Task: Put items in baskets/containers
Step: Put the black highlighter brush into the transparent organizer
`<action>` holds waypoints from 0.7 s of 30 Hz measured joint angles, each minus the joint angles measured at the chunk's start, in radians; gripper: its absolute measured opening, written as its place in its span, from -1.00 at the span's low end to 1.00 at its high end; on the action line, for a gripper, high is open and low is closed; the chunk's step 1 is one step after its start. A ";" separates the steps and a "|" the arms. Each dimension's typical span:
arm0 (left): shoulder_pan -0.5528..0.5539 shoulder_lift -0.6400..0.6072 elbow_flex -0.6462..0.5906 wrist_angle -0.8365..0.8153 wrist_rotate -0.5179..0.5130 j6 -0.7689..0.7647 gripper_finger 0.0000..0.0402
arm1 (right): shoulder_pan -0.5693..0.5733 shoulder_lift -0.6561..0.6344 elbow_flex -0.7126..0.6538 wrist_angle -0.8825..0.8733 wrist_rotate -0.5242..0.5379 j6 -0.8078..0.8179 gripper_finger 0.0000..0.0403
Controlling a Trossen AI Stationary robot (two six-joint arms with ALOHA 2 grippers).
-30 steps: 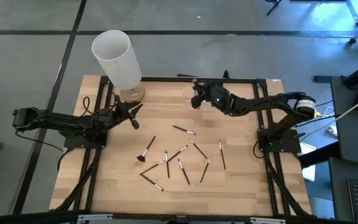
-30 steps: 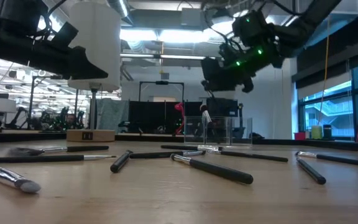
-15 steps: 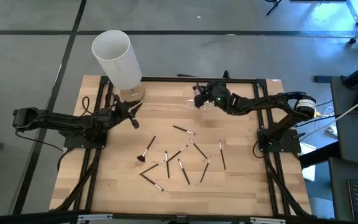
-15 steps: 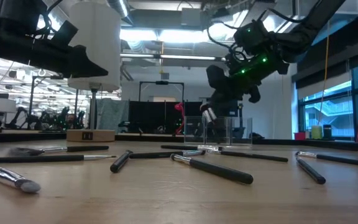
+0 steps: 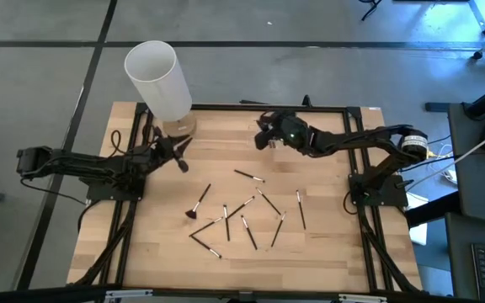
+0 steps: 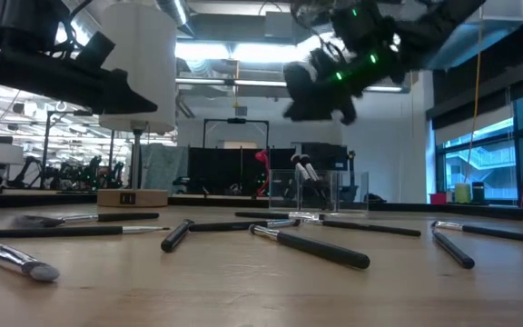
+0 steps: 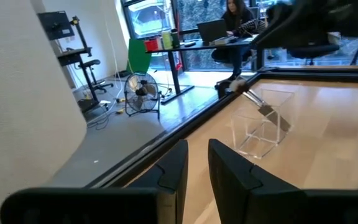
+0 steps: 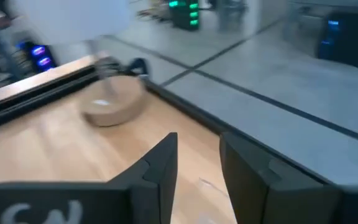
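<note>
with open, empty fingers the right gripper [image 6: 320,86] hangs just above the clear organizer [image 6: 318,193], which holds a couple of brushes [image 6: 309,171], while most brushes [image 5: 247,210] lie nearer the table's front.

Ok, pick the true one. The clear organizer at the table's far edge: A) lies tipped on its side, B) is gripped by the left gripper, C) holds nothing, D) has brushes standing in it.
D: in the low view, brush handles lean inside the clear organizer, with the right gripper above it, holding nothing.
</note>
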State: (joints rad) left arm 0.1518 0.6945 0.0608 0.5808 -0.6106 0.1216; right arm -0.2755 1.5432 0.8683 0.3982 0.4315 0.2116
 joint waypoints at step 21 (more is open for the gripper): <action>0.137 0.000 0.000 0.052 -0.001 -0.029 -0.72 | 0.219 0.635 0.886 -0.779 -0.505 -0.408 -0.44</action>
State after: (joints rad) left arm 0.2892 0.6945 0.0612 0.6331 -0.6113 0.0921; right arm -0.0564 2.1785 1.7547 -0.3806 -0.0740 -0.1961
